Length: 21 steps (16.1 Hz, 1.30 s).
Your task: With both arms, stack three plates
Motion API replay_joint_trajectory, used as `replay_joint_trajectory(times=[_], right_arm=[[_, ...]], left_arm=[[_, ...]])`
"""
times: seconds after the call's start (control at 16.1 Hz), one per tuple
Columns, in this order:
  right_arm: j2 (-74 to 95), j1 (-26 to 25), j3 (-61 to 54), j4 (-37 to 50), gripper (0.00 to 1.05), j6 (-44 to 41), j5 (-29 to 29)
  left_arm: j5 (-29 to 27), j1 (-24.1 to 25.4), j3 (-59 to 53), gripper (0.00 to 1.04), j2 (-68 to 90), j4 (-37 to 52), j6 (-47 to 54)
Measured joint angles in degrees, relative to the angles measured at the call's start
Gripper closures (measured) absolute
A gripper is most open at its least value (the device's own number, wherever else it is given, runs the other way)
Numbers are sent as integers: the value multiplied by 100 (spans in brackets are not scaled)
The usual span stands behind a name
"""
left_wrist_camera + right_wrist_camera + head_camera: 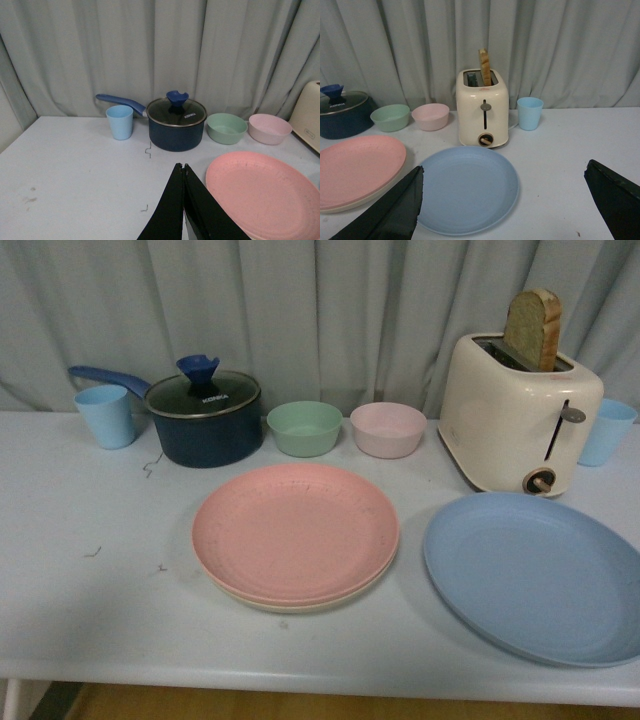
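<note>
**A:** The right claw (504, 170) is gaping wide and gripping nothing. The blue plate (465, 187) is lying flat on the desk (560, 150) just ahead of its spread fingers.

**B:** And the left claw (182, 167)?

**A:** Its fingers are closing on nothing. The pink plate (265, 192) is sitting just beside it, toward the right arm's side. It is resting on the beige plate (300, 602), whose rim is peeking out underneath.

**B:** So two are stacked, and I am judging the blue one to be the step in hand.

**A:** Agreed. The right claw is going to need to sink to the near rim, pinch it, lift it and set it centred on the pink one without nudging the pile.

**B:** Containers beyond the claws?

**A:** The pot (205, 430) is wearing its lid (203, 392), so I am not seeing its contents. The green bowl (304, 428) and the pink bowl (388, 430) are looking empty. The toaster (520, 425) is holding a slice of bread (533, 328) upright. What the cup beside the pot (120, 121) and the cup beside the toaster (530, 113) are holding, I cannot tell.
</note>
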Motion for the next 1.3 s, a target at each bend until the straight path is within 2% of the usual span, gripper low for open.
replay_joint_trajectory(times=[0.62,0.74,1.3], right_arm=[[0,0,0,2,6,0,0],[0,0,0,0,6,0,0],[0,0,0,0,6,0,0]], left_arm=[[4,0,-603,103,-1495,-907,0],[4,0,-782,103,-1641,-730,0],[7,0,-785,103,-2699,-1845,0]])
